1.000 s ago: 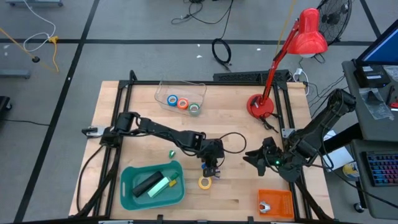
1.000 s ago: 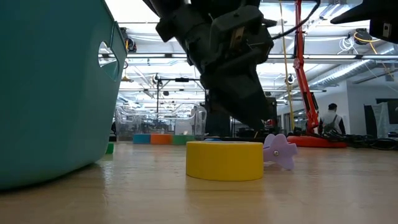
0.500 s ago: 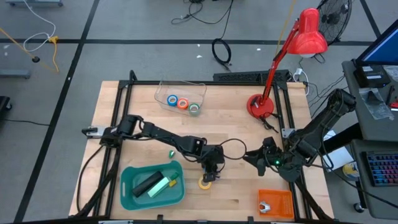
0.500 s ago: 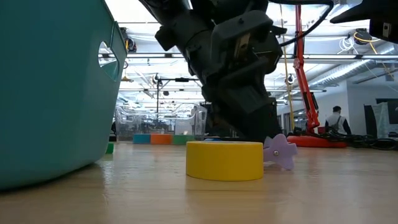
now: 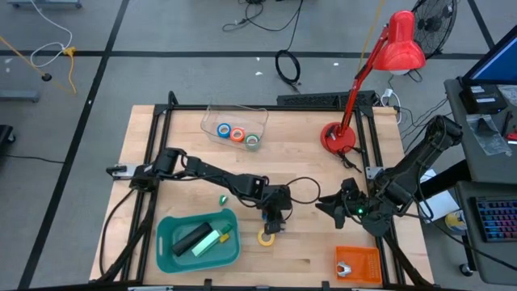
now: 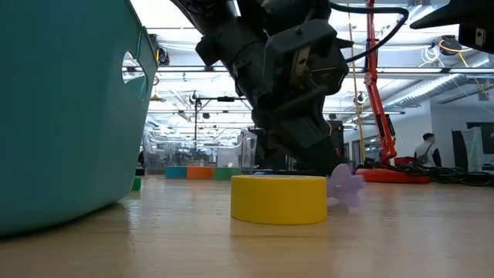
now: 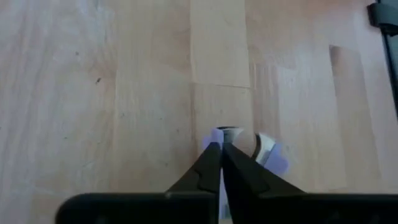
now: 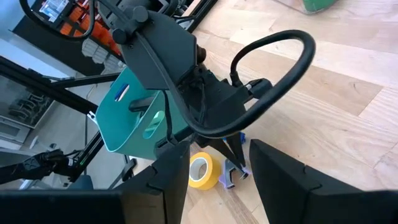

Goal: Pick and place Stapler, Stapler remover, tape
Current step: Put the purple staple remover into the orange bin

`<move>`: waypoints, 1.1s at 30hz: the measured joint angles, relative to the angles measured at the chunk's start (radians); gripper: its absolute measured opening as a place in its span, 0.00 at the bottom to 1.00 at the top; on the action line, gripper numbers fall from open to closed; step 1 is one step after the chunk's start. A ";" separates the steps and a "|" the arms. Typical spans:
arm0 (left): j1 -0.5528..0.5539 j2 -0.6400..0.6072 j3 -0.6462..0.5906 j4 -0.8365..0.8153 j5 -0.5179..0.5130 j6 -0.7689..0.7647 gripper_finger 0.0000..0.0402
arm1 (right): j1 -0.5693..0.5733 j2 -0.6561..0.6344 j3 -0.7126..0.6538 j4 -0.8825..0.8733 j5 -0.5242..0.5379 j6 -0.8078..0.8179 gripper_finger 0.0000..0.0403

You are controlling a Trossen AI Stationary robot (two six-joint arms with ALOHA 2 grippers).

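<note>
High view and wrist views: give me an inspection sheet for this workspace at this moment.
Surface: pale wooden table.
Job's things: purple stapler remover; yellow tape roll loose; orange, blue and green rolls in clear bin; teal bin holds dark stapler; orange bin.
Clutter: small green bit.
Grippers: left gripper shut on the purple stapler remover; right gripper open, waiting.
Cables: black loop on left arm.
Surroundings: red desk lamp.

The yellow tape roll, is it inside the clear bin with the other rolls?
No, the yellow tape roll lies on the bare wooden table, far from the clear bin.
</note>
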 joint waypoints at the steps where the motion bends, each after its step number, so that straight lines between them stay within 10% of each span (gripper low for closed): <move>1: 0.001 0.000 0.000 0.000 0.004 -0.001 0.02 | 0.000 0.000 0.000 0.000 0.000 0.000 0.40; 20: 0.088 -0.371 -0.001 0.131 0.081 -0.156 0.00 | -0.017 0.027 0.000 0.189 0.263 -0.148 0.40; 33: 0.087 -0.511 0.000 0.395 0.158 -0.267 0.00 | -0.219 0.092 0.000 0.920 -0.028 -0.806 0.40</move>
